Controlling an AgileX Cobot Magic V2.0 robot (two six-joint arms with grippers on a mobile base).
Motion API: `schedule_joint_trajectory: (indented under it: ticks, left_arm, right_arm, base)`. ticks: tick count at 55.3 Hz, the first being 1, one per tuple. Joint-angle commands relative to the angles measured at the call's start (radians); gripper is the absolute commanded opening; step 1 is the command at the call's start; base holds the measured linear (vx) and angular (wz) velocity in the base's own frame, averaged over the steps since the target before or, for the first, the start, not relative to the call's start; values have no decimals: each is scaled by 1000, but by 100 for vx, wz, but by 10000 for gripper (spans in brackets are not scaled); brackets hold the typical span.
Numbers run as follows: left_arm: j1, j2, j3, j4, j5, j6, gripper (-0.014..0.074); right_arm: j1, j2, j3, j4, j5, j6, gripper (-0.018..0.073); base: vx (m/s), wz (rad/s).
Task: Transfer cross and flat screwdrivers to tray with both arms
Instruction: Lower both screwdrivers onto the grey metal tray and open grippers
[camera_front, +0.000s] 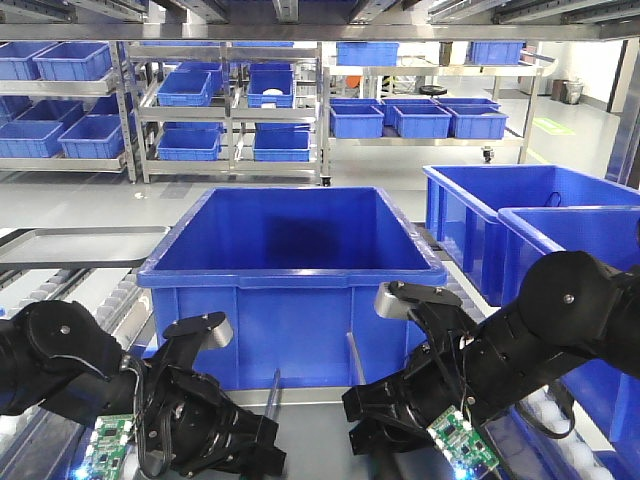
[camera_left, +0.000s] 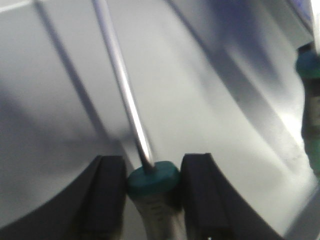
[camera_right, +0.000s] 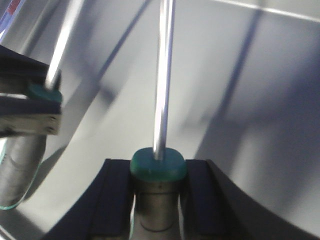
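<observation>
My left gripper (camera_front: 262, 442) is shut on a screwdriver (camera_left: 152, 176) with a teal cap, a clear handle and a long steel shaft (camera_front: 275, 390) pointing up and away. My right gripper (camera_front: 366, 412) is shut on a like screwdriver (camera_right: 158, 167), its shaft (camera_front: 354, 358) also pointing up. In the left wrist view the black fingers (camera_left: 107, 195) press both sides of the handle. The right wrist view shows the left gripper (camera_right: 30, 112) with its screwdriver close on the left. The tips are too small in view, so I cannot tell cross from flat. A flat grey metal tray (camera_front: 80, 246) lies at far left.
A big blue bin (camera_front: 290, 270) stands right behind both grippers. More blue bins (camera_front: 520, 215) stand at the right. A pale grey surface (camera_left: 200, 100) lies under the grippers. Shelves of blue bins (camera_front: 215, 100) line the back.
</observation>
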Motion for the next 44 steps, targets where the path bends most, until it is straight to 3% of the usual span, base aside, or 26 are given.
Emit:
schedule_joint_trajectory:
  ticks: [1, 19, 44]
  left_arm:
    - [-4, -42, -34, -56, -38, -9, 420]
    - [-4, -92, -34, -55, -54, -8, 420]
    - [-4, -472, -34, -54, -282, -9, 420]
  right_arm:
    - [-3, -40, -34, 27, -42, -7, 431]
    - [-5, -92, -34, 29, -126, -12, 475]
    - [-5, -409, -34, -20, -224, -62, 475]
  base:
    - [0, 0]
    - [0, 0]
    - [0, 0]
